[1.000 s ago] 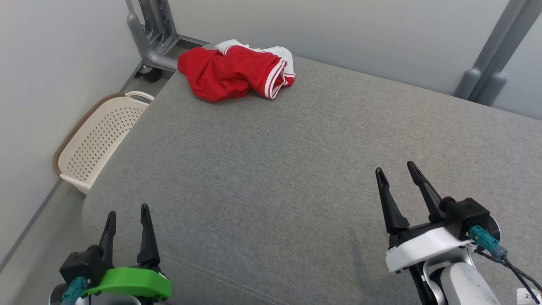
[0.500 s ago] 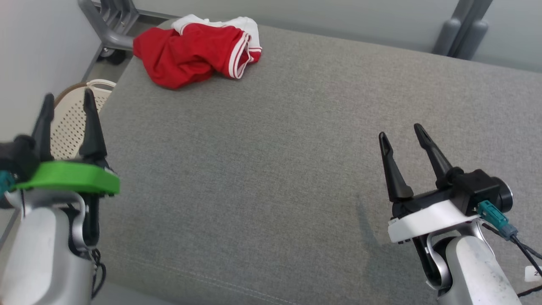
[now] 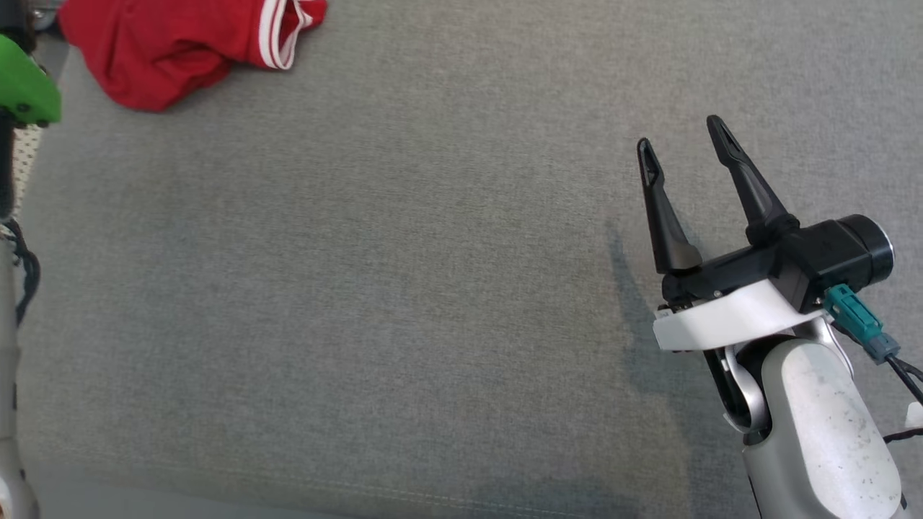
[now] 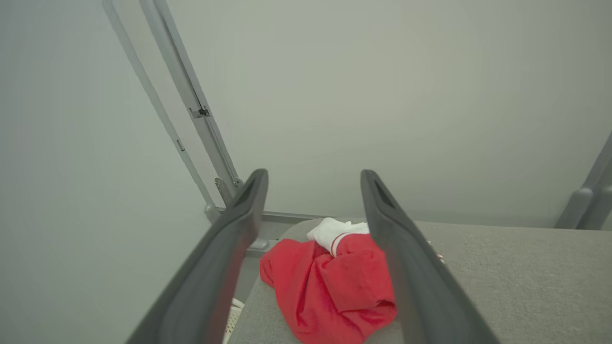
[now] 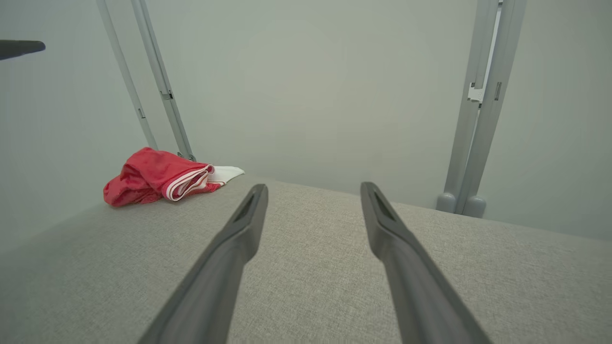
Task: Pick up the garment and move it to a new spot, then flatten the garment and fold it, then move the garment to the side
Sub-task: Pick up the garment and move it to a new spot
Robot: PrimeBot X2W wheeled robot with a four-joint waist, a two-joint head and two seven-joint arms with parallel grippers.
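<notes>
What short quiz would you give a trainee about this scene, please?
1. True or false: the right tool holds the red garment.
2. Where does the red garment lie on the grey padded surface? A: crumpled near a far corner. B: spread flat in its middle. C: under the right tool.
3. Fill in the missing word: the jaws of the left tool stand ___, with the red garment seen between its fingers.

Key: 1 false; 2 A; 3 open.
</notes>
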